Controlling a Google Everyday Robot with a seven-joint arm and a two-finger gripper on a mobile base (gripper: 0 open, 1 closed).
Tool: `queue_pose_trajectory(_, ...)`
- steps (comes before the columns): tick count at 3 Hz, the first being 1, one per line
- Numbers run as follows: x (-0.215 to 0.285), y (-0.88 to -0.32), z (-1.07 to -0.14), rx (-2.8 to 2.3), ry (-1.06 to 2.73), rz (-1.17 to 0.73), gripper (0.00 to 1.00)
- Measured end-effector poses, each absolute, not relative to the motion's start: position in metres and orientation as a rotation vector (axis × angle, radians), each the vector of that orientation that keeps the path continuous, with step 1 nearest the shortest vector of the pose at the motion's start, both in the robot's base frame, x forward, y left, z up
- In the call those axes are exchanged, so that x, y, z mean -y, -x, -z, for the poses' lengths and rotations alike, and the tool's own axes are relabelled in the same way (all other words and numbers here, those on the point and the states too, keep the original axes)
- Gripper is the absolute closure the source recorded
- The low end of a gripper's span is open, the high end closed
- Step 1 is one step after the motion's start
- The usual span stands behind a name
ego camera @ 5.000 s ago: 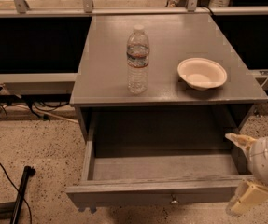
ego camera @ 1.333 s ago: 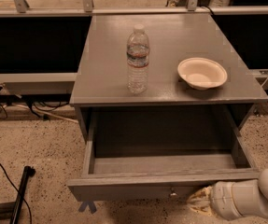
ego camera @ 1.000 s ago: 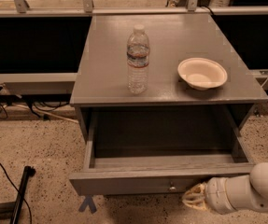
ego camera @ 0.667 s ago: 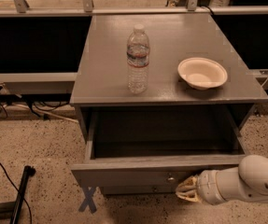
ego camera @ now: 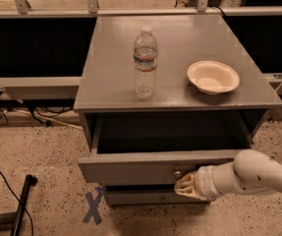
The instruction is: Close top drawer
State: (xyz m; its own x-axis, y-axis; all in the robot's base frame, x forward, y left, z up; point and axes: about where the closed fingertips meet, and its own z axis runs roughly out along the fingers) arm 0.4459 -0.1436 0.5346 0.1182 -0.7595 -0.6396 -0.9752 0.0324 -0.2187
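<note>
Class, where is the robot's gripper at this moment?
In the camera view, the tan gripper sits low and right of centre, at the front panel of the wide grey wooden top drawer, just right of its small round metal knob.

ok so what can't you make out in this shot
- Camera view: inside of the top drawer, shadowed by the tabletop; contents unclear.
- Camera view: the gripper, at the drawer front right of the knob; contact with the front hidden by its own bulk.
- Camera view: lower panel, partly covered by the gripper.
- Camera view: arm, cut off by the right edge.
</note>
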Motion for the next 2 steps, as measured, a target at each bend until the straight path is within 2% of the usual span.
queue_pose_trajectory(2, 0.128, -0.492, -0.514, -1.674, 1.784, -0.457, 1.00)
